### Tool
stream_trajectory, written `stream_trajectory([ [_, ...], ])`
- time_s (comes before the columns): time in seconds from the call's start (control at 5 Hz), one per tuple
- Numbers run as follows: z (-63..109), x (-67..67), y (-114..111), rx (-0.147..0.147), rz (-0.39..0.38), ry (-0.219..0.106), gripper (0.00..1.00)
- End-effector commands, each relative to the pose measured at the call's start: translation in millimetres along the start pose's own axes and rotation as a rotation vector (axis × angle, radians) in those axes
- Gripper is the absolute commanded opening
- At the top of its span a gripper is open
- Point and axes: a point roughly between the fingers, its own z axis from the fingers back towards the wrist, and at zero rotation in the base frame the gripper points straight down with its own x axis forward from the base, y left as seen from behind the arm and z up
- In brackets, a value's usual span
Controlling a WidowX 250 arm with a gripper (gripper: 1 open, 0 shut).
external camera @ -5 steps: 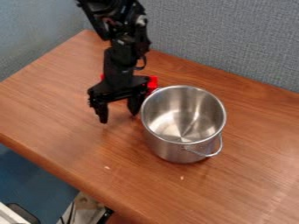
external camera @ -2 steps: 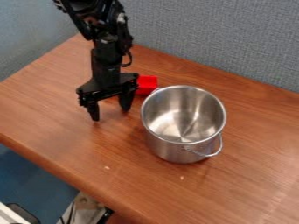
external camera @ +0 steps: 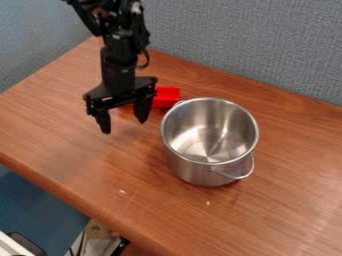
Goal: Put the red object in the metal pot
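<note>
- On the desk (external camera: 80, 110), the red object (external camera: 166, 97) lies beside the metal pot (external camera: 210, 139).
- The end effector (external camera: 119, 112) hangs wide, empty.
- The block looks light and stiff; pinch across its narrow sides.

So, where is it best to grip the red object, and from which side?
Probably from above, across its narrow width. The red object lies flat on the table close behind the metal pot. The open gripper partly hides it.
</note>
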Motion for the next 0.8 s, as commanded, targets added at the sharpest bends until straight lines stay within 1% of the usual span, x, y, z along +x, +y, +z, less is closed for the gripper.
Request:
stream_trajectory([
  [0.0, 29.7, 14.5, 0.8, -0.046, 0.021, -0.038, 1.0],
  [0.4, 26.6, 11.2, 0.5, -0.022, 0.018, -0.075, 1.0],
  [0.6, 18.8, 19.0, 9.2, -0.023, -0.002, -0.102, 1.0],
])
